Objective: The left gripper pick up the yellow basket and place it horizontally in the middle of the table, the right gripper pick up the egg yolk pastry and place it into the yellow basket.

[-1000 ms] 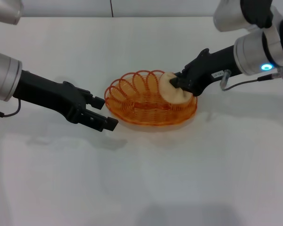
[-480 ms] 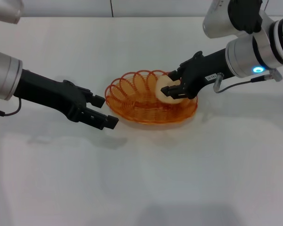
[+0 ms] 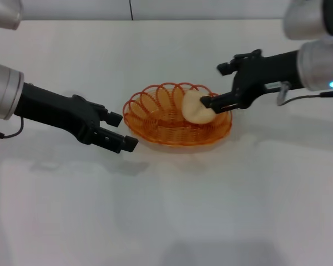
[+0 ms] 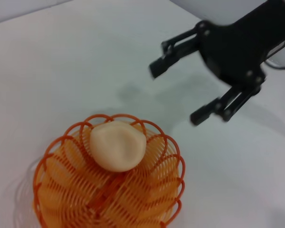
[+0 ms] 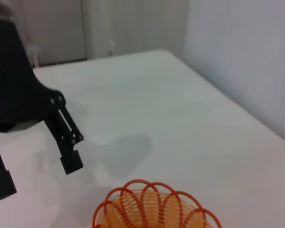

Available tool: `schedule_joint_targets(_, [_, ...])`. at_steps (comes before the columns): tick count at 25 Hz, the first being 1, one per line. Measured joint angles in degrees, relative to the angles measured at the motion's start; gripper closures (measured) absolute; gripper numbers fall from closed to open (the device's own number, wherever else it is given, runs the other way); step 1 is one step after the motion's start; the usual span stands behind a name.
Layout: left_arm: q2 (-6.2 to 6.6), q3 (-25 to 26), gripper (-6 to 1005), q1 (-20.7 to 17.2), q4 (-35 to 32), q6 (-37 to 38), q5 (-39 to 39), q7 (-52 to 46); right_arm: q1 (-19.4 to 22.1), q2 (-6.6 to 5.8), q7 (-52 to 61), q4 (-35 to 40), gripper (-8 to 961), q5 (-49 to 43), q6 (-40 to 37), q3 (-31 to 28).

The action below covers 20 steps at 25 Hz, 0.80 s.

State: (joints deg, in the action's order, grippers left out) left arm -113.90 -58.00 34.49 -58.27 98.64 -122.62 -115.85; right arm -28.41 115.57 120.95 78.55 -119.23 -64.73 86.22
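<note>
Pale cream domed egg yolk pastry (image 3: 197,107) is seen resting inside the oval yellow wire basket (image 3: 177,115), flanked by the wide-spread right claw (image 3: 218,85) and the parted left claw (image 3: 124,131).

The bench (image 3: 172,210) is evenly and brightly lit from above, and no glare is seen. Soft, faint shadows are cast beneath both arms and the yellow basket (image 3: 177,123). In the left wrist view the right pincer (image 4: 190,90) is blurred.
</note>
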Motion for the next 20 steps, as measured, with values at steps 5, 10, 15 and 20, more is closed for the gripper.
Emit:
schedule_joint_targets(5, [0.10,0.23,137,-0.97,0.00,0.37,0.71,1.43,6.67,-0.25,-5.12,3.85,143,6.10,-1.53,-3.19])
schedule_joint_targets(10, [0.13,0.26,137,-1.41,0.00,0.61,0.97,2.83,9.99,-0.27,-7.64,4.94,126,7.99,-8.90,-8.65])
schedule_joint_targets(15, [0.22,0.81,138,-1.79,0.00,1.30,1.24,4.57,11.43,-0.26,-11.98,3.52,130,11.04,-17.05,-13.53])
schedule_joint_targets(20, [0.62,0.87,138,-2.28,0.00,1.92,2.42,6.12,13.97,-0.26,-17.04,3.02,132,13.42,-18.83,-14.13])
